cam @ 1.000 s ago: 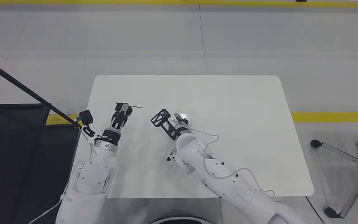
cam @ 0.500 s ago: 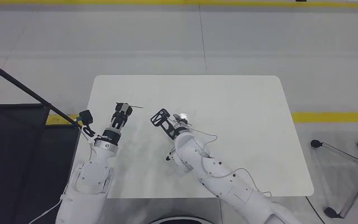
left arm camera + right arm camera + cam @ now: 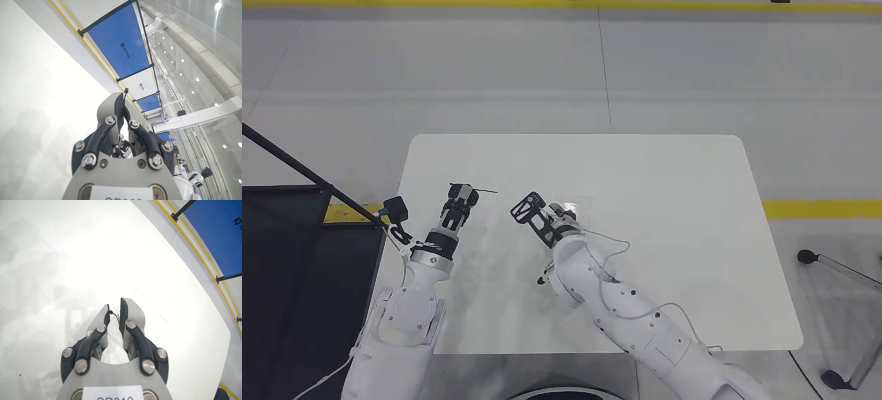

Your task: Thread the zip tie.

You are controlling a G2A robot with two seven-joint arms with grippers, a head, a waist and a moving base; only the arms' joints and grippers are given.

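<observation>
Your right claw (image 3: 527, 207) has edged leftward.
Your left claw (image 3: 122, 102) pinches the zip tie (image 3: 126, 90); the right stands parted.

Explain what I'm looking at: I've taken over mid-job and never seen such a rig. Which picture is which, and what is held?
This is a two-armed robot at a white table. The top picture looks down from a camera on the robot, above its arms. The other two come from cameras on the wrists, each looking along its own gripper. The left gripper is shut on a black zip tie, whose head pokes out past the fingertips. Seen from above, its thin tail points towards the other gripper. The right gripper is open, close to the left one but apart from it. A thin black strand shows between its fingers; I cannot tell what it is. A clear flat sheet seems to lie on the table beyond it.
</observation>
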